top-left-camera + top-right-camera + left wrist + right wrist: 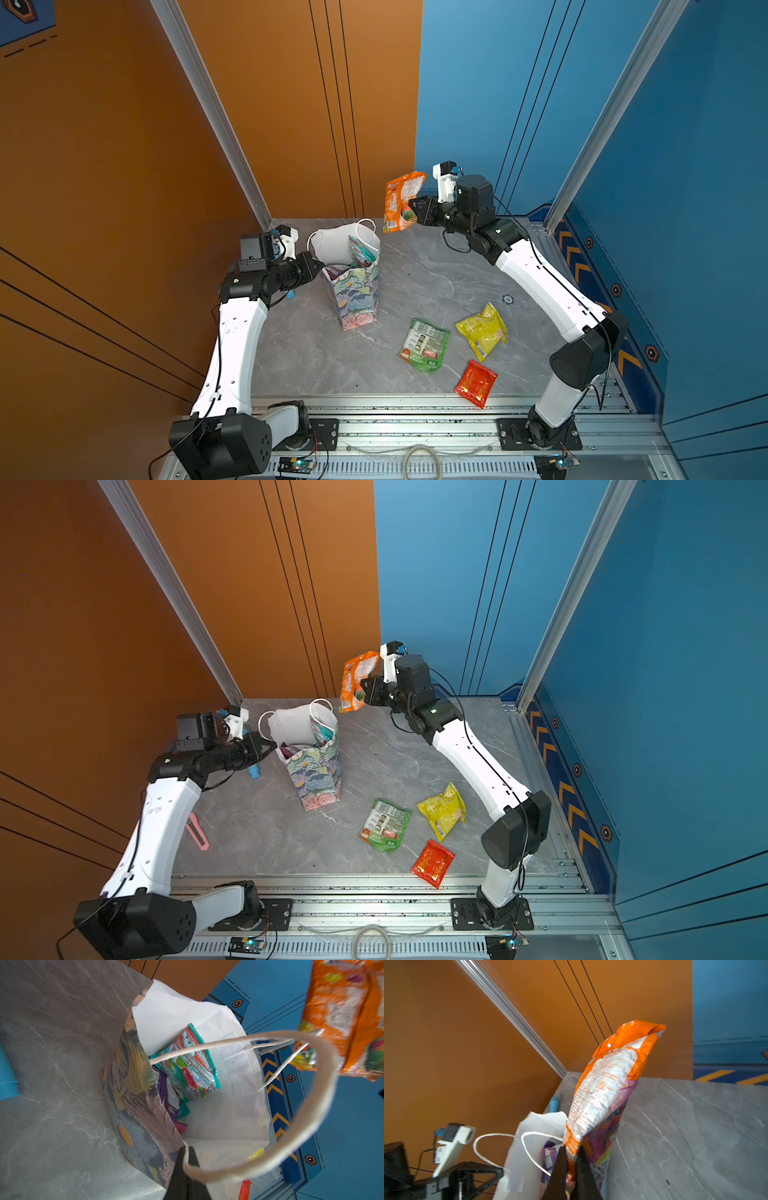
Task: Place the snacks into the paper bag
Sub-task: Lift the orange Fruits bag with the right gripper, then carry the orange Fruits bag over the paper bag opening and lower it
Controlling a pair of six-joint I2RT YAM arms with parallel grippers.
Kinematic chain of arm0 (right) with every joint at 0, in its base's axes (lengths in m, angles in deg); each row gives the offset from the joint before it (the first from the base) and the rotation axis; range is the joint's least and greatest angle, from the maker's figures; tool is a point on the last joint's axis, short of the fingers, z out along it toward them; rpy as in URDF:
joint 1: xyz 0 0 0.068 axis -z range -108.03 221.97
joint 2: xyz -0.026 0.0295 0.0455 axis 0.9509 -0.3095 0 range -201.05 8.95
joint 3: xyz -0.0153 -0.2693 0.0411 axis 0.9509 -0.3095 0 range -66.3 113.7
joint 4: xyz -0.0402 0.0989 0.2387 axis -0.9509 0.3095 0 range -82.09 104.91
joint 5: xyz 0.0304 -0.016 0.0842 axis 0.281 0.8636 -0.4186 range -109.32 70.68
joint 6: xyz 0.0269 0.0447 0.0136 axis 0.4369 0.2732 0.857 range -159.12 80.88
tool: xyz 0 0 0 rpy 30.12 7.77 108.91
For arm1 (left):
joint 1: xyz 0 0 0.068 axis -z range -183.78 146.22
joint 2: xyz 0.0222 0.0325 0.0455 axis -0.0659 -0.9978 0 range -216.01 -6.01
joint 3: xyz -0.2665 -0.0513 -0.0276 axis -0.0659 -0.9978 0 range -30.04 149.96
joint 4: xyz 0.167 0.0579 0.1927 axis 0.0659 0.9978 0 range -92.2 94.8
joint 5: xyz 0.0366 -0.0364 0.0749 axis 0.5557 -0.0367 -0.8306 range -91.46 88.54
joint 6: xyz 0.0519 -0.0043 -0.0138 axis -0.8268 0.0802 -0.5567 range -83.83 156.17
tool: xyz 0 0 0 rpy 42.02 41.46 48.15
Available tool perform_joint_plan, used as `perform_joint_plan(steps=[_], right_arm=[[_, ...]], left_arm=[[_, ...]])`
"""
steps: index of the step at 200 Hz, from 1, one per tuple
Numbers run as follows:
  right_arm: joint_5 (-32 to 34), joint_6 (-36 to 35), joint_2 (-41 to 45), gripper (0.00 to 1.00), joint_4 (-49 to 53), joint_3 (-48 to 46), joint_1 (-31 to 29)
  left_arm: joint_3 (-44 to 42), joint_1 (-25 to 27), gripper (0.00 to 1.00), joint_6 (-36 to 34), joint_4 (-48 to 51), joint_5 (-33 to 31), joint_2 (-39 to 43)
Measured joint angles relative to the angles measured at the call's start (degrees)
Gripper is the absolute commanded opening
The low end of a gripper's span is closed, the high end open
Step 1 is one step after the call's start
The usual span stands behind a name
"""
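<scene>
- Bench [415, 282]: grey and flat, well below the raised right pincer [413, 208]. Nothing to steer round on the way across except the bag.
- Paper bag [353, 291]: upright and open-mouthed, lower than the right pincer and off toward the left arm's side of it. Pinched at the near rim by the left pincer [318, 264], clenched tight on the paper. Hold that clamp steady and pull the mouth wide before anything comes down.
- Orange packet [401, 201]: gripped by one edge in the right pincer, closed firmly on the crinkly film, with its length reaching away from the tips. Probably just short of the mouth, not yet over it. Carry it toward the left pincer until centred over the opening, tip the long end downward, lower it past the rim, and only then release.
- Green packet [424, 344], yellow packet [483, 331] and red packet [476, 383]: flat on the bench, well apart from both pincers and nearer the right arm's base. Leave for later trips.
- Teal packet [191, 1064] and purple packet [166, 1093]: already inside, beyond the left pincer's tips, leaning by the printed wall. Aim for the bare white space beside them.
- Cord handle [311, 1105]: looped across the mouth just past the left pincer's tips. Likely to snag. Bring the packet down clear of the loop, slowly.
</scene>
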Motion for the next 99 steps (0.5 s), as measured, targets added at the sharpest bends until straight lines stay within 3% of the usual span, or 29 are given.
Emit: perform_joint_plan(steps=[99], right_arm=[[-1.3,-1.9,-12.6,0.00,3.9,23.5,-7.2]], left_arm=[[0.0,0.0,0.00,0.0,0.0,0.0,0.0]])
